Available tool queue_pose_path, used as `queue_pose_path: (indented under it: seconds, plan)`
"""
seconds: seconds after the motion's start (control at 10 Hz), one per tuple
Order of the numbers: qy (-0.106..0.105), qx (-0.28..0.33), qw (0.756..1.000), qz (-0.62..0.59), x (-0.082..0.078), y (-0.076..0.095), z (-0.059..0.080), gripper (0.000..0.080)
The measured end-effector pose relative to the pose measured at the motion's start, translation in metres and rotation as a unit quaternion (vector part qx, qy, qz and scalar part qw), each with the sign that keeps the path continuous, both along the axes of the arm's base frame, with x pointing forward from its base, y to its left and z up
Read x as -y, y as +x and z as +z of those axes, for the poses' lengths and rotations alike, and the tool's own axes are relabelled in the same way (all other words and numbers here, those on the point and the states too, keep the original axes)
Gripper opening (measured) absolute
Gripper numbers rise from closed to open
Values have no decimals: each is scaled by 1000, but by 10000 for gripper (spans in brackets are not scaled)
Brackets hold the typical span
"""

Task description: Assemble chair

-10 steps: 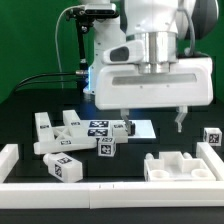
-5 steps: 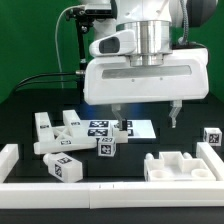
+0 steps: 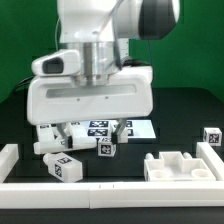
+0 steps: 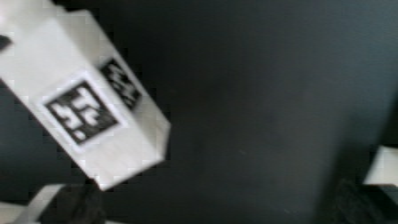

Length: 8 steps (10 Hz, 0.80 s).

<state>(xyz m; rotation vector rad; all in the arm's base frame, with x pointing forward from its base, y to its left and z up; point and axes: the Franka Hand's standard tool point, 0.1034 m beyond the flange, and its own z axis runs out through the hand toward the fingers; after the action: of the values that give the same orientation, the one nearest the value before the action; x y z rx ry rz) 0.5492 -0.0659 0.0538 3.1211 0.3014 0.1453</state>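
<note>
Exterior view puts my gripper [image 3: 88, 132] low at centre-left of the frame, jaws spread wide and gripping nothing, its broad white housing hiding much of the cluster of chair pieces [image 3: 47, 143] beneath it. Around it lie a tagged cube [image 3: 105, 147] just beside the marker board [image 3: 140, 128], a longer tagged block at lower left, a notched panel [image 3: 180, 165] at lower right and the low border rail [image 3: 110, 190] along the bottom edge. Wrist view catches one blocky, matte white bar [image 4: 86, 100], tilted, its square black-and-white tag showing against the dark table [image 4: 267, 100].
</note>
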Motion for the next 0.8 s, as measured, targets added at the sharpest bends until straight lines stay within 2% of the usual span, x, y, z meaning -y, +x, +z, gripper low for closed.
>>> queue_pose_path:
  seconds: [0.4, 0.6, 0.8]
  plan:
    - [-1, -3, 1000, 7, 3, -1, -3, 649]
    - [-10, -6, 999, 52, 25, 8, -13, 649]
    - [-15, 0, 997, 79, 30, 10, -13, 649]
